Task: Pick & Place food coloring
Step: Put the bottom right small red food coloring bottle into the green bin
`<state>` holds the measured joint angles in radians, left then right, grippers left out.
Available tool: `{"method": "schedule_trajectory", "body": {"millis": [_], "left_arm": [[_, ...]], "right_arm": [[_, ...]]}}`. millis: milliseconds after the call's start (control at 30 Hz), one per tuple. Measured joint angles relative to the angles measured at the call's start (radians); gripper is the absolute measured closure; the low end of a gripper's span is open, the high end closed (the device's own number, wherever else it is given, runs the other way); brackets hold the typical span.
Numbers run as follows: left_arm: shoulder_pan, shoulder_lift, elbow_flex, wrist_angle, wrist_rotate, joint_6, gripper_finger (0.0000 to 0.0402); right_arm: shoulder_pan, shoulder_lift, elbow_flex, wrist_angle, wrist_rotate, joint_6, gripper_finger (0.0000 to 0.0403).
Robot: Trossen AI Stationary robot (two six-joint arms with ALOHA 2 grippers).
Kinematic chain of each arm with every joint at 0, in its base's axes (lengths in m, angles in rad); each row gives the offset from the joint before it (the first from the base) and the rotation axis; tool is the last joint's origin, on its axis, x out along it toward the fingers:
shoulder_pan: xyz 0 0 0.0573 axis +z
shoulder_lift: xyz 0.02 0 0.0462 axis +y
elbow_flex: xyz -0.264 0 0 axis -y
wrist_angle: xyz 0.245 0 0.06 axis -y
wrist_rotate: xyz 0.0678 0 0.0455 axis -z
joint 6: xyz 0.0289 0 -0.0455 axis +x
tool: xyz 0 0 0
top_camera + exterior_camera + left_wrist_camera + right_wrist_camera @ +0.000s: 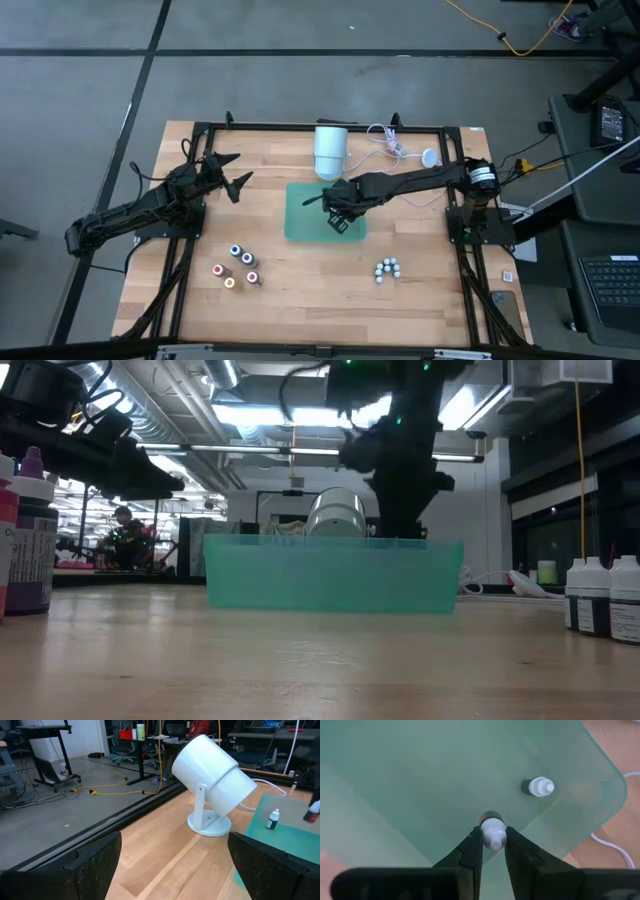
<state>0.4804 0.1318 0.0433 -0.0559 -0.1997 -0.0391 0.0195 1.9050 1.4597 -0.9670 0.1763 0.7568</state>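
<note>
Right now my right tool (pixel 493 845) is pinched narrow around a small bottle (pixel 493 834) with a white ribbed cap, its two dark, wedge-shaped fingers (pixel 470 851) pressing the cap from both sides. It hangs over a shallow tray (pixel 300 222) of translucent green plastic with rounded corners and a low upright wall, which sits in the middle of the pale, wood-grained counter (pixel 320 290). A second bottle (pixel 538 786) of the same kind, dark-bodied with a white cone tip, stands upright on the tray's smooth floor, apart from the one I hold. Nearer the counter's front edge, a cluster of white-capped bottles (pixel 388 269) stands on the right and a group with coloured tops (pixel 237 267) on the left, all tiny upright cylinders. My left tool (pixel 232 173) waits spread wide above the counter's left rear part, gripping nothing. Behind the tray stands a glossy white cylinder (pixel 212 770), tilted on a slim stem over a round flat base, with a white cord (pixel 385 140) looping beside it.
</note>
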Motion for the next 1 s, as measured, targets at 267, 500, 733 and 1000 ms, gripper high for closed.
{"method": "schedule_trajectory", "body": {"millis": [267, 500, 733, 1000], "left_arm": [[0.0, 0.0, 0.0, 0.0, 0.0, 0.0, 0.0041], [0.0, 0.0, 0.0, 0.0, 0.0, 0.0, 0.0041], [0.0, 0.0, 0.0, 0.0, 0.0, 0.0, 0.0041], [0.0, 0.0, 0.0, 0.0, 0.0, 0.0, 0.0041]], "right_arm": [[-0.046, 0.053, -0.002, 0.02, 0.007, 0.0, 0.0332], [-0.068, 0.054, -0.044, 0.044, 0.007, 0.001, 0.0329], [-0.08, 0.054, -0.065, 0.083, 0.007, -0.003, 0.0322], [-0.102, 0.053, -0.066, 0.082, 0.007, -0.026, 0.0292]]}}
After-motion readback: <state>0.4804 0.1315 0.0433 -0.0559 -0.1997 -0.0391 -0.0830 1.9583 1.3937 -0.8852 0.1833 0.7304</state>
